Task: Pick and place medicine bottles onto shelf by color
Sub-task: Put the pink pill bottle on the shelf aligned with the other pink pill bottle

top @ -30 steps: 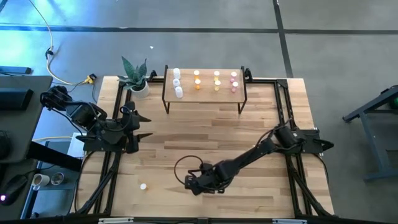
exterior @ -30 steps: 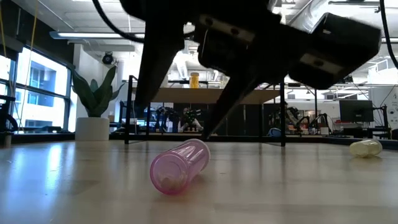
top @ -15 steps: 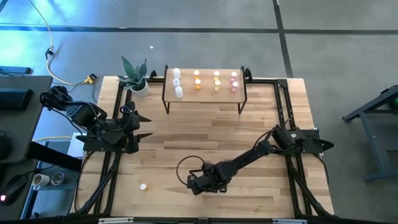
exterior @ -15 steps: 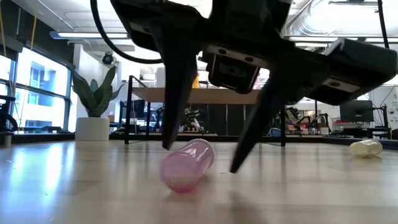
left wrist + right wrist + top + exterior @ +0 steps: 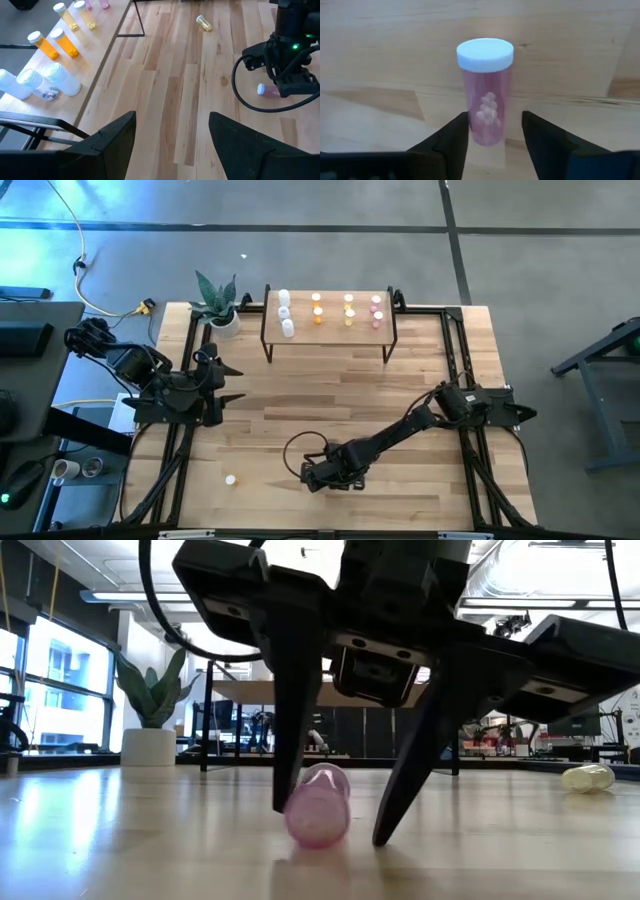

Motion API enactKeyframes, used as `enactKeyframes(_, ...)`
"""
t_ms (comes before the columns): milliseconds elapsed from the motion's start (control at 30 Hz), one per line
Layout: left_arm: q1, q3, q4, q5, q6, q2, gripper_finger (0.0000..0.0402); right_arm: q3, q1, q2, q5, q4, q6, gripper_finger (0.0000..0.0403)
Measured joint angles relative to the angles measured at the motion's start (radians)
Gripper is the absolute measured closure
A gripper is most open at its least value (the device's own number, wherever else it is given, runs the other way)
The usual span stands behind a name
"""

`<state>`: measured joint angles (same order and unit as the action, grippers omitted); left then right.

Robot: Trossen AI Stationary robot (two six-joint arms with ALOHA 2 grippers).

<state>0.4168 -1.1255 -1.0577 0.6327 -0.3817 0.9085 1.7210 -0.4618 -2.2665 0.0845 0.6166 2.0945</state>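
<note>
A pink bottle (image 5: pixel 485 92) with a white cap lies on its side on the worktop (image 5: pixel 330 395), near the front edge and about the middle of its width. Small pale pills show inside it. The right gripper (image 5: pixel 338 830) is down over it, one finger (image 5: pixel 296 720) on each side. In the low view the left-hand finger touches the bottle or nearly does, while the other stands a little off it. The fingers are spread around the bottle and not clamped on it, and the bottle rests on the wood.

In the high view the right gripper (image 5: pixel 312 474) sits at the end of an arm stretched from the right side of the worktop toward the near middle, with a dark cable looped beside it.

The shelf (image 5: pixel 330 320) stands at the far edge of the worktop. On it, white bottles (image 5: pixel 285 313) stand at the left end, orange-yellow bottles (image 5: pixel 333 309) in the middle and pink bottles (image 5: pixel 377 311) at the right end. One more pale bottle (image 5: pixel 231 479) lies on the worktop near the front left, well apart from the right gripper.

The left gripper (image 5: pixel 172 137) waits at the left side of the worktop, its fingers wide apart and holding nothing. A potted plant (image 5: pixel 218 305) stands at the far left corner, just beside the shelf.
</note>
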Motion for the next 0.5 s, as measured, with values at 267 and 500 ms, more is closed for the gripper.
enactKeyframes(267,0.000,0.000,0.000,0.000,0.000,0.000,0.0163,0.000,-0.001,-0.001,0.003,0.001,-0.024,0.0300)
enactKeyframes(500,0.000,0.000,-0.001,-0.002,0.000,-0.001,0.0163,0.003,-0.001,-0.001,0.001,-0.009,-0.109,0.0323)
